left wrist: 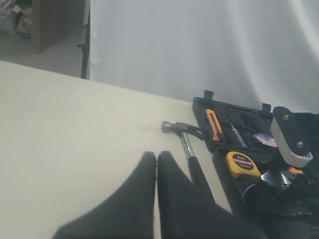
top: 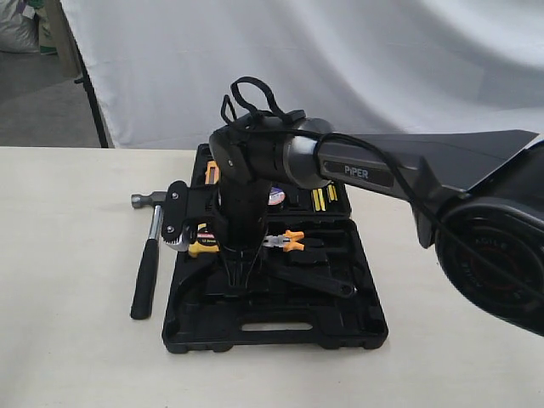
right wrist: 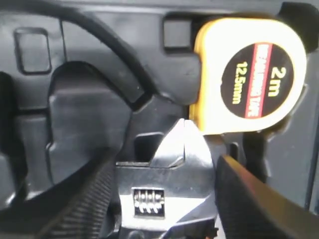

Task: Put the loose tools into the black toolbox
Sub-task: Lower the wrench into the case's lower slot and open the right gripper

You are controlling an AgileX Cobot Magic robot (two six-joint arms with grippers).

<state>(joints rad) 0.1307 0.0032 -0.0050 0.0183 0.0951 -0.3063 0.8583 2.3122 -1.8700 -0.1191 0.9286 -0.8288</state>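
Wide counter [top: 68, 272] lies open at frame left, past the hammer [top: 146, 265] resting just beside the toolbox [top: 340, 336] left edge. Right tool [top: 238, 276] clamps the wrench [right wrist: 169, 169] head inside the toolbox; left tool [left wrist: 157, 159] has its fingers together.

A robot test lab: a white sheet [top: 340, 59] hangs as a backdrop behind a plain pale table [top: 68, 255], where 1 dark robot arm [top: 425, 170] marked PIPER reaches over a black toolbox [top: 365, 319]. Grey floor [top: 42, 102] lies beyond.
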